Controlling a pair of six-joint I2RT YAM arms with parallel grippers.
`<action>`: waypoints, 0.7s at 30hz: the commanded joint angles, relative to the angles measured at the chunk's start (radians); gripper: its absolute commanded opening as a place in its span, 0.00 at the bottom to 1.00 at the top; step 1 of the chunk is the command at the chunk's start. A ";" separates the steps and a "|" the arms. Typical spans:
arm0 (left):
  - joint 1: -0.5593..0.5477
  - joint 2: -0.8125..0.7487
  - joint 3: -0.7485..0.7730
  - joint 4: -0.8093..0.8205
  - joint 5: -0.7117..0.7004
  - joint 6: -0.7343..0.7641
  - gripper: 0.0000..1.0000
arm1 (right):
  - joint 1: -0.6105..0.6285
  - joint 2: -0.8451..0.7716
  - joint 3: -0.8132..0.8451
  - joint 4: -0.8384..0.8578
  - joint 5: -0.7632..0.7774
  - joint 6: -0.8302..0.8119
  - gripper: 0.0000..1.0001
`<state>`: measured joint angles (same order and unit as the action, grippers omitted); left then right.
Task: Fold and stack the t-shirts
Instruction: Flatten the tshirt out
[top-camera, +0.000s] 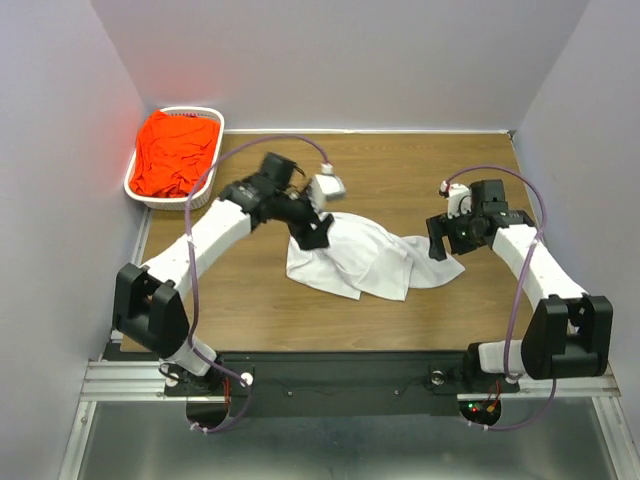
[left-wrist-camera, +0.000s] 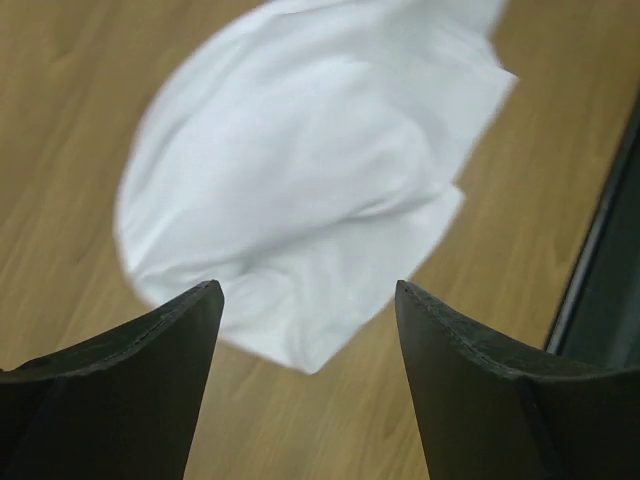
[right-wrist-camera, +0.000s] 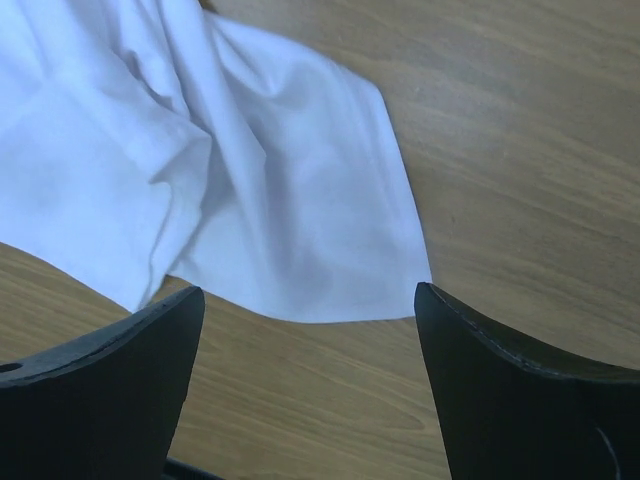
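The white t-shirt (top-camera: 365, 258) lies crumpled in the middle of the wooden table. It also shows in the left wrist view (left-wrist-camera: 300, 170) and the right wrist view (right-wrist-camera: 200, 180). The orange-red t-shirt (top-camera: 176, 152) is bunched in the white basket (top-camera: 212, 183) at the back left. My left gripper (top-camera: 318, 236) hangs over the white shirt's left edge, open and empty (left-wrist-camera: 308, 300). My right gripper (top-camera: 438, 245) hangs over the shirt's right end, open and empty (right-wrist-camera: 308, 300).
The table's black front edge (top-camera: 350, 358) runs along the bottom. Grey walls enclose the table on the left, back and right. Bare wood (top-camera: 400, 170) lies behind the white shirt and in front of it.
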<state>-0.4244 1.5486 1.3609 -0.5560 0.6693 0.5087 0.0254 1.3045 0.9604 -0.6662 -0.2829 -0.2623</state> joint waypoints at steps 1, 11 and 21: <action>-0.198 -0.050 -0.121 0.089 -0.138 0.054 0.79 | -0.018 0.030 0.006 -0.056 0.073 -0.098 0.89; -0.540 0.204 -0.025 0.289 -0.273 -0.007 0.70 | -0.113 0.160 0.029 -0.062 0.071 -0.106 0.72; -0.646 0.389 0.056 0.376 -0.341 -0.007 0.67 | -0.197 0.308 0.083 -0.070 0.053 -0.091 0.63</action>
<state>-1.0405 1.9293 1.3582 -0.2405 0.3565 0.5079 -0.1513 1.5978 0.9939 -0.7292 -0.2199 -0.3519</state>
